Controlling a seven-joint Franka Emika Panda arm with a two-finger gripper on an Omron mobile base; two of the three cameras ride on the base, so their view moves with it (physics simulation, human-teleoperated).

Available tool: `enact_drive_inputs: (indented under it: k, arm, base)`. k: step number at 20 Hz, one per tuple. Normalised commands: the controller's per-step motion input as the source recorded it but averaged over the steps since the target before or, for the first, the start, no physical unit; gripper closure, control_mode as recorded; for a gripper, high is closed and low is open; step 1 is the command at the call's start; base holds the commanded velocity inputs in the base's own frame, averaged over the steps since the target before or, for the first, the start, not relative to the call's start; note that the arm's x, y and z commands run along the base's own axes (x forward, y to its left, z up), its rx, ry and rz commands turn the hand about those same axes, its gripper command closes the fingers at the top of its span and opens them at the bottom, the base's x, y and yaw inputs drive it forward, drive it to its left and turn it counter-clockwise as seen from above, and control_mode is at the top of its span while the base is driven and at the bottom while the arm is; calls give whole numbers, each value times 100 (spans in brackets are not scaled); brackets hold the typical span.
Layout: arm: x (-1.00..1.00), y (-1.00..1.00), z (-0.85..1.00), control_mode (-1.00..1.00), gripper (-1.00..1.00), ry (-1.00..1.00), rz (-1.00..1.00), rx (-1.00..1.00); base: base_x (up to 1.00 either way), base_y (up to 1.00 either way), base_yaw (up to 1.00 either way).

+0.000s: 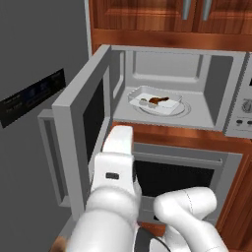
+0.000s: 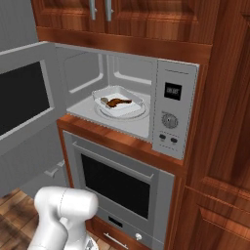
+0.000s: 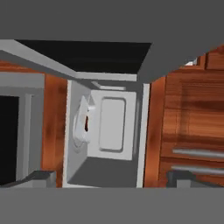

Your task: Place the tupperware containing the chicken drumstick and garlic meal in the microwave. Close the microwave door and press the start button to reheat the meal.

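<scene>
The microwave (image 1: 237, 74) (image 2: 178, 73) stands with its cavity exposed. On the turntable inside sits the tupperware (image 1: 134, 97) (image 2: 98, 95), with the brown chicken drumstick (image 1: 158, 101) (image 2: 118, 102) and the small garlic (image 1: 143, 102) (image 2: 104, 101) in it. The microwave door (image 1: 74, 113) (image 2: 24, 97) is swung wide to the left. My gripper (image 3: 113, 178) is open and holds nothing. It hangs back in front of the cavity, well short of the tupperware (image 3: 82, 127). The hand view is rolled, so the door's dark glass (image 3: 87, 54) lies along its top.
The button panel (image 2: 169, 122) with a dial is at the microwave's right. Below it is a built-in oven (image 1: 172, 174) (image 2: 117, 180). A grey fridge wall (image 1: 34, 74) stands left of the open door. Wooden cabinets (image 2: 219, 97) close in above and to the right.
</scene>
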Motion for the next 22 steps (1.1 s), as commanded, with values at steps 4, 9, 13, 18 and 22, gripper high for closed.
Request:
enact_drive_inputs:
  k: [4, 9, 13, 18, 22]
  arm:
    - [-2, 85, -10, -100, -100, -16, 0, -23]
    - [-7, 80, -5, -100, -100, -8, 0, -19]
    - [0, 68, 0, -100, -100, 0, 0, -13]
    - [0, 61, -7, -100, -100, 3, 0, -7]
    - [4, 52, -17, -100, -100, 9, 0, -1]
  base:
    - [0, 0, 0]
    - [0, 0, 0]
    - [0, 0, 0]
    - [0, 0, 0]
    - [0, 0, 0]
